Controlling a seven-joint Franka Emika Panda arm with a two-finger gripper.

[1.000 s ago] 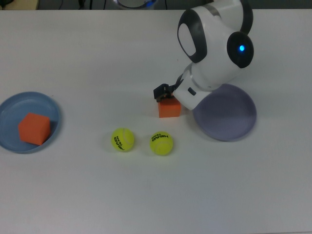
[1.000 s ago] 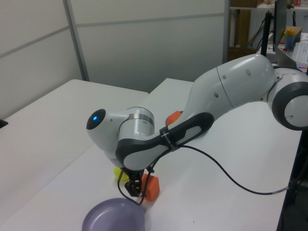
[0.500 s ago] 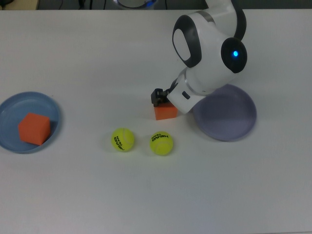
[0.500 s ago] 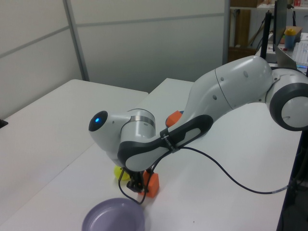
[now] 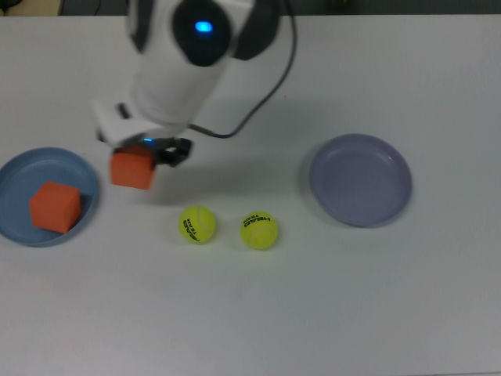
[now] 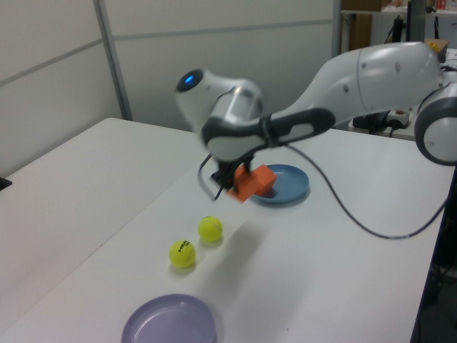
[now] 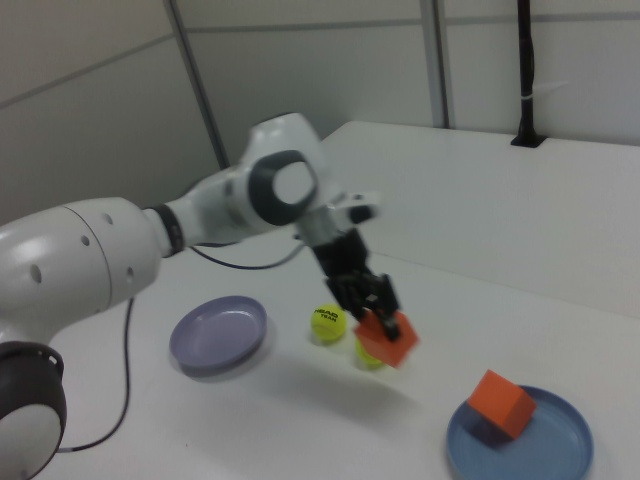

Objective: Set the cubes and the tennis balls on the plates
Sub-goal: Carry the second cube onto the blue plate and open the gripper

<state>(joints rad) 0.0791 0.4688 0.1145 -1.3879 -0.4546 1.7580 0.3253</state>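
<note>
My gripper (image 5: 139, 150) is shut on an orange cube (image 5: 131, 169) and holds it clear of the table, just right of the light blue plate (image 5: 23, 166) in the top view. A second orange cube (image 5: 55, 207) rests inside that plate. Two yellow-green tennis balls (image 5: 197, 224) (image 5: 259, 230) lie side by side on the table. The lavender plate (image 5: 360, 180) sits bare at the top view's right. In the right view the held cube (image 7: 388, 338) hangs tilted in front of one ball (image 7: 327, 322), short of the blue plate (image 7: 560, 445).
The white arm (image 5: 184, 55) and its black cable (image 5: 266, 86) reach over the table's far middle in the top view. A wall panel (image 6: 214, 57) stands behind the table in the left view.
The gripper has lifted the orange cube from beside the lavender plate and carried it across the table to the top view's left, near the blue plate. The balls and plates have not moved.
</note>
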